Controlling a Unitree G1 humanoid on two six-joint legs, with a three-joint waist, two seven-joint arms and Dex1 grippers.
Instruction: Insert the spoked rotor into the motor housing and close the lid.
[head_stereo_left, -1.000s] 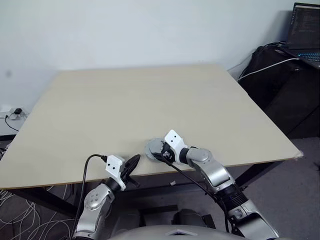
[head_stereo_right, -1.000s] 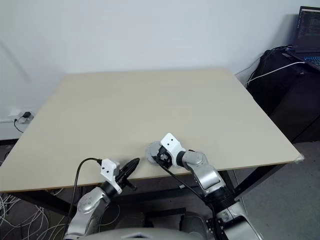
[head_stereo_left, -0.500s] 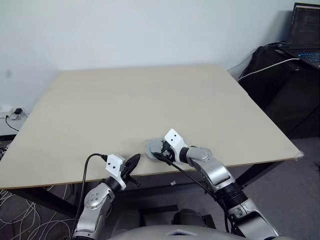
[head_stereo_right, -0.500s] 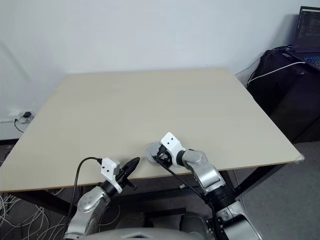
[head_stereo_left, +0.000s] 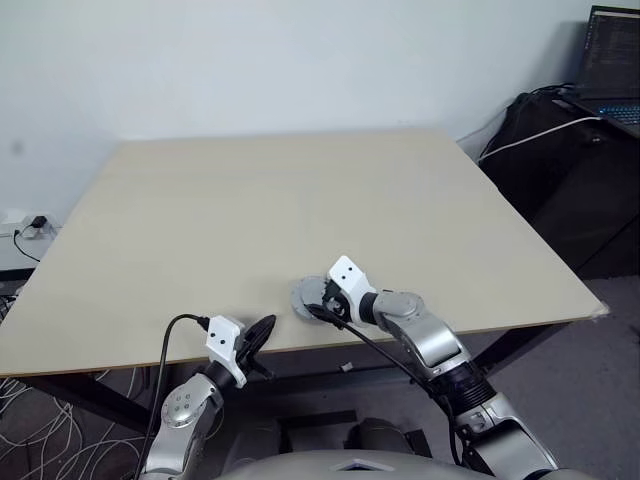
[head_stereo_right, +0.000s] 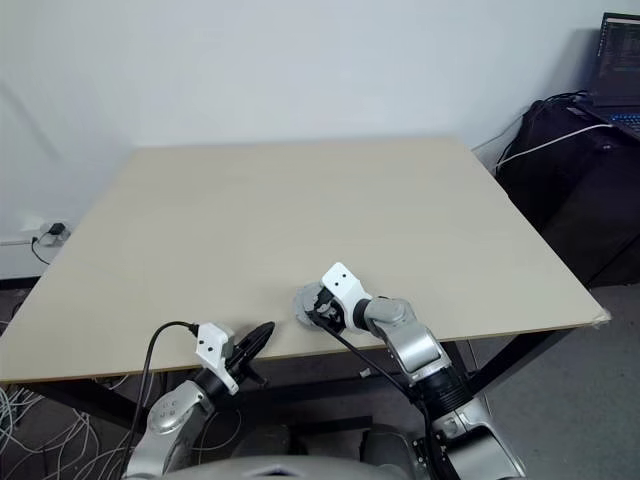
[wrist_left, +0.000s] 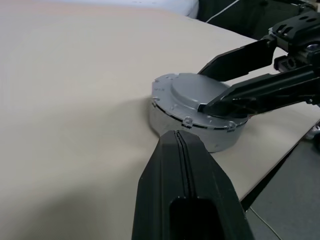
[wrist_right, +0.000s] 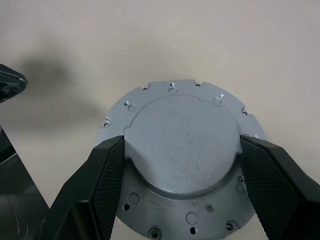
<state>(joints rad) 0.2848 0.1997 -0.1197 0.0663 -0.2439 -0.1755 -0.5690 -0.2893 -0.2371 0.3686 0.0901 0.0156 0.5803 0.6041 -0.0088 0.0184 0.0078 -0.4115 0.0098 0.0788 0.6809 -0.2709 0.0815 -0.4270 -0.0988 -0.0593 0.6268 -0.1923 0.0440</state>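
Right wrist view: the right tool (wrist_right: 182, 165) stands wide, its fingers (wrist_right: 102, 170) pressed against both sides of the lid's (wrist_right: 182, 135) raised centre, on the tabletop (head_stereo_left: 300, 210) near the front edge. Just beside it, the left tool (wrist_left: 182, 165) is fully closed, empty.

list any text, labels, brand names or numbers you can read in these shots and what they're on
Laptop screen, far right beyond the table: lines of text, too small to read.
Lid, between the right gripper fingers: screw holes and scratches, no lettering.
Left gripper: plain black, no markings.
Nothing in these pictures can be read.
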